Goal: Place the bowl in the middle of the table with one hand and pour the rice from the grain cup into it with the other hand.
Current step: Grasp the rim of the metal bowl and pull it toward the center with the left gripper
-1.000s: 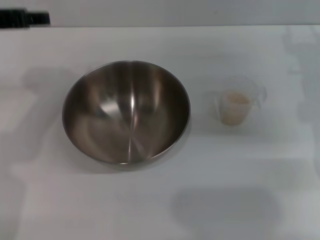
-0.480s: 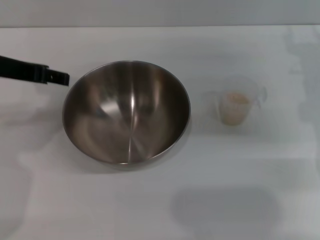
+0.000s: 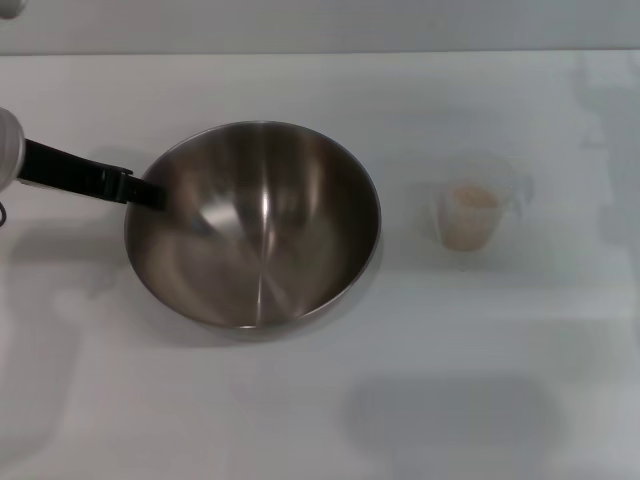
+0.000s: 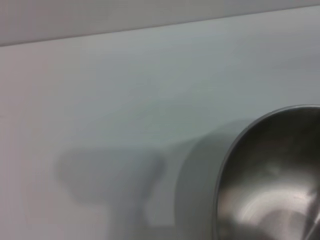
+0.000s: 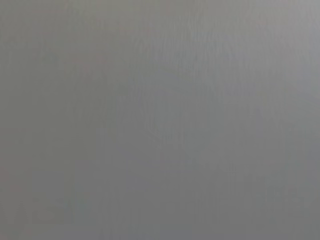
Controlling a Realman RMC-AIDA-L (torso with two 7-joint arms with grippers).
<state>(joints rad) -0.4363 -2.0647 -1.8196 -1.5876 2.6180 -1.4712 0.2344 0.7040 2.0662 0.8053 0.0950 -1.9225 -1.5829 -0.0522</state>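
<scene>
The steel bowl (image 3: 253,225) stands on the white table (image 3: 300,400), left of centre, and it is empty. The clear grain cup (image 3: 470,213) with rice (image 3: 470,198) stands upright to the bowl's right, apart from it. My left gripper (image 3: 150,192) comes in from the left, its black tip at the bowl's left rim. The left wrist view shows the bowl's rim (image 4: 270,175) close by. The right gripper is out of view; its wrist view shows only plain grey.
The table's far edge (image 3: 320,52) runs along the top of the head view. Bare tabletop (image 3: 450,410) lies in front of the bowl and cup.
My left gripper has come in from the far left and moved right and nearer, from the table's back corner to the bowl's left rim. Bowl and cup have not moved.
</scene>
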